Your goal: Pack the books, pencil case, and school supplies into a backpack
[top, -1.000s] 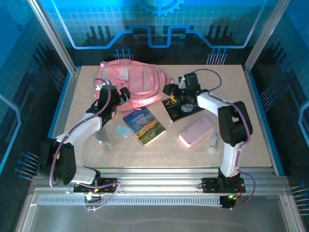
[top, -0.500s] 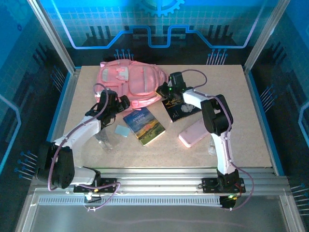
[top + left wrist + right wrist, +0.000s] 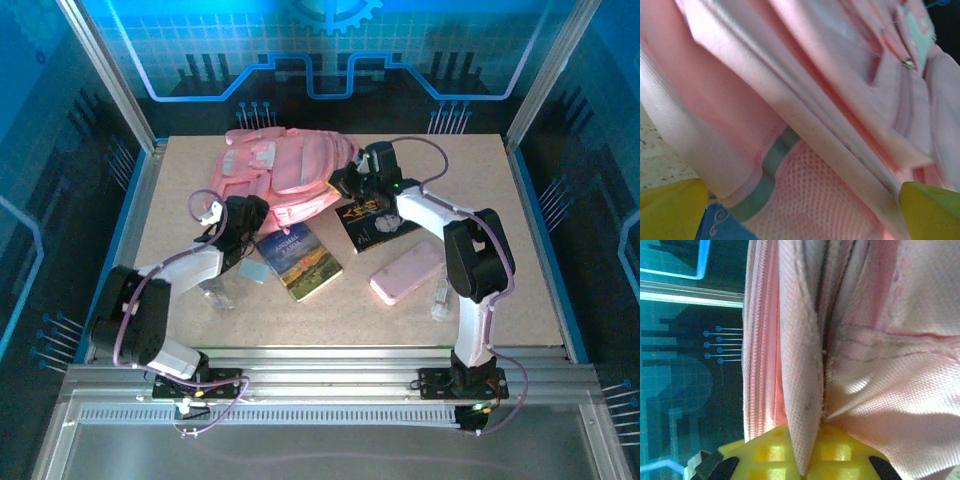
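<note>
On the table (image 3: 520,230), right hand (image 3: 342,182) pinches backpack (image 3: 285,170) fabric; left hand (image 3: 248,213) spread wide

Black book (image 3: 385,228): yellow lettering, unreadable

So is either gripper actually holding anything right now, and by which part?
The right gripper pinches a fold of the backpack's fabric. The left gripper is open against the backpack, clamping nothing.
</note>
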{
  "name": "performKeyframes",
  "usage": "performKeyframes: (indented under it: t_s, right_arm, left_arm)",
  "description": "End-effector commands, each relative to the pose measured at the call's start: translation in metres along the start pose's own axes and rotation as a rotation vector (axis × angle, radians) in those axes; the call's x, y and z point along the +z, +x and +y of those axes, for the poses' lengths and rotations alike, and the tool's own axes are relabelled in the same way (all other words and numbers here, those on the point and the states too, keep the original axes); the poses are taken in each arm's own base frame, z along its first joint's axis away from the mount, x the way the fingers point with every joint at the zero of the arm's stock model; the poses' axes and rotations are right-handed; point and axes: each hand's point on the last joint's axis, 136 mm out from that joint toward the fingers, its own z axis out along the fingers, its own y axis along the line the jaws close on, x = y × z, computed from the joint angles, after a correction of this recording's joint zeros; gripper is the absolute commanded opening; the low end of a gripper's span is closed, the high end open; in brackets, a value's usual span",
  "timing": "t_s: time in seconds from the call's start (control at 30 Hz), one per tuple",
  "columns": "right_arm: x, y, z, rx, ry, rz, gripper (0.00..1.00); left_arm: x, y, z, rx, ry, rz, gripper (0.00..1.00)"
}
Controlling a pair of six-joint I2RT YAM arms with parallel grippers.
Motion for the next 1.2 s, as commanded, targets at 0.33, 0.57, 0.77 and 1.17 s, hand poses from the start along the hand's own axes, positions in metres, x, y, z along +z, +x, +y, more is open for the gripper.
performKeyframes:
  t_s: [0.33,0.57,0.77,1.17]
  right_arm:
    - [-0.032,-0.005,0.031,0.011,-0.212,0.029,0.00]
    - [-0.034,-0.026,0.021,-0.036,-0.187,0.059,0.00]
    - [-0.044,-0.035,0.009,-0.041,-0.132,0.062,0.61]
    - [-0.119,0.041,-0.002,-0.308,0.127,0.054,0.78]
  left_arm:
    - [0.056,-0.020,-0.044,-0.128,0.095,-0.137,0.45]
    - [0.046,0.003,-0.071,-0.115,0.164,-0.003,0.00]
    - [-0.005,0.005,-0.105,-0.135,0.145,-0.057,0.00]
    - [-0.039,0.018,-0.155,-0.212,0.218,-0.099,0.00]
